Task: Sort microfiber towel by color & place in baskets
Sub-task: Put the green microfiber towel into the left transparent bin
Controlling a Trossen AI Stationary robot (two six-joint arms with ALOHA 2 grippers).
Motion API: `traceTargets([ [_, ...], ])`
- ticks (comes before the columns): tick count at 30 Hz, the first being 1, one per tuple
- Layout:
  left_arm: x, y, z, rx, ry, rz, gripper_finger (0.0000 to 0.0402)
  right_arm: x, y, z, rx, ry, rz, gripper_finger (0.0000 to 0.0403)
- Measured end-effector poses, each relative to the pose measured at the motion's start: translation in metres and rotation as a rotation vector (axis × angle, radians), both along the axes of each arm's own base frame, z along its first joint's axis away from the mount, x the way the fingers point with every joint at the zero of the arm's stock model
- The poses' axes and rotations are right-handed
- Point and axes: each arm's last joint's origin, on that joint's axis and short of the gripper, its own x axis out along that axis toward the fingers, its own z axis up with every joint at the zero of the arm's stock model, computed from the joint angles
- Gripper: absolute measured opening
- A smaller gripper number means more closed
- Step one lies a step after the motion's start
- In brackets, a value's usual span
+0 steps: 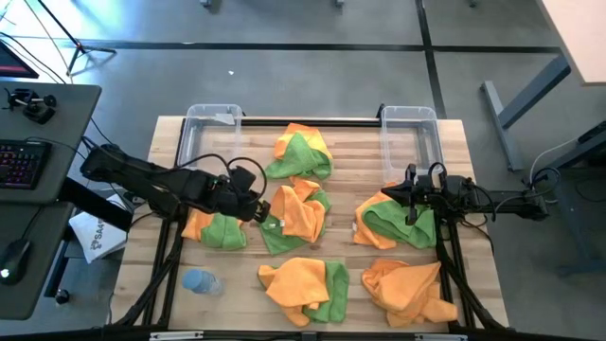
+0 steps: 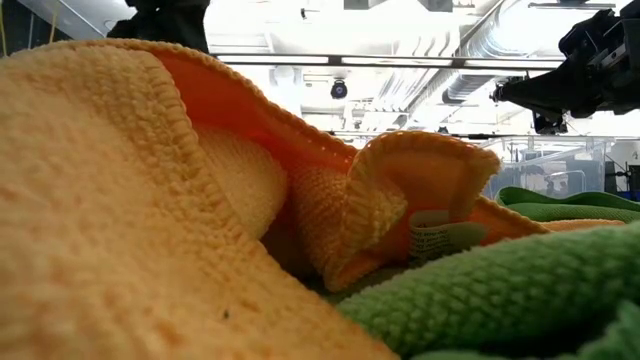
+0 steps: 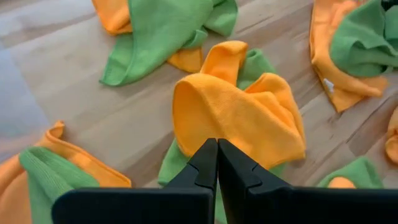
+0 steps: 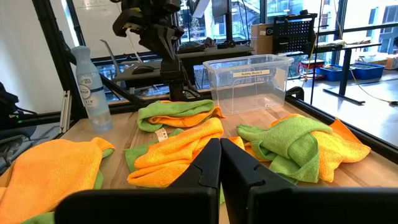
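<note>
Orange and green microfiber towels lie bunched in several piles on the wooden table: far middle, middle, left, right and two near the front edge. Two clear baskets stand at the far edge, one left and one right. My left gripper is shut and hovers just left of the middle pile, short of its orange towel. My right gripper is shut and held level above the right pile.
A pale blue bottle lies near the table's front left corner; it shows again in the right wrist view. A desk with a keyboard stands left of the table. In the low view an orange towel fills the foreground.
</note>
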Motion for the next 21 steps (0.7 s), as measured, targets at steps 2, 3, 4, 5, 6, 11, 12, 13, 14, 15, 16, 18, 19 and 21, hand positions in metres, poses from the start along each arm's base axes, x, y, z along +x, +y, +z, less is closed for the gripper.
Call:
traceTargets([
  [2, -0.001, 0.0, -0.004, 0.004, 0.016, -0.001, 0.0, 0.0, 0.0, 0.0, 0.0, 0.0, 0.0, 0.0],
  [3, -0.001, 0.0, -0.006, 0.004, 0.019, 0.0, 0.0, 0.0, 0.0, 0.0, 0.0, 0.0, 0.0, 0.0],
  [4, -0.002, 0.0, -0.007, 0.005, 0.024, -0.001, 0.0, 0.0, 0.0, 0.0, 0.0, 0.0, -0.001, 0.0],
  [5, -0.002, 0.0, -0.008, 0.003, 0.025, 0.001, 0.0, 0.0, 0.0, 0.0, 0.0, 0.0, 0.0, 0.0],
  [6, -0.001, 0.0, -0.009, -0.005, 0.015, 0.014, 0.0, 0.0, 0.0, 0.0, 0.0, 0.0, 0.0, 0.0],
  [11, -0.001, 0.004, -0.01, -0.037, 0.013, 0.047, 0.0015, 0.0, 0.0, 0.0, 0.0, 0.0, 0.0, 0.0],
  [12, 0.0, 0.005, -0.01, -0.033, 0.019, 0.038, 0.0022, 0.0, 0.0, 0.0, 0.0, 0.0, 0.0, 0.0],
  [13, 0.0, 0.007, -0.011, -0.027, 0.028, 0.025, 0.003, 0.0, 0.0, 0.0, 0.0, 0.0, 0.0, 0.0],
  [14, 0.0, 0.008, -0.011, -0.022, 0.039, 0.008, 0.004, 0.0, 0.0, 0.0, 0.0, 0.0, -0.001, 0.0],
  [15, 0.0, 0.009, -0.011, -0.02, 0.051, -0.009, 0.0049, 0.0, 0.0, 0.0, 0.0, 0.0, 0.0, 0.0],
  [16, 0.001, 0.011, -0.011, -0.018, 0.061, -0.022, 0.006, 0.0, 0.0, 0.0, 0.0, 0.0, 0.0, 0.0],
  [18, 0.001, 0.013, -0.011, -0.001, 0.078, -0.048, 0.0079, 0.0, 0.0, 0.0, 0.0, 0.0, 0.0, 0.0],
  [19, 0.001, 0.014, -0.011, 0.012, 0.089, -0.067, 0.0088, 0.0, 0.0, 0.0, 0.0, 0.0, 0.0, 0.0],
  [21, 0.001, 0.015, -0.011, 0.023, 0.101, -0.082, 0.0099, 0.0, 0.0, 0.0, 0.0, 0.0, 0.0, 0.0],
])
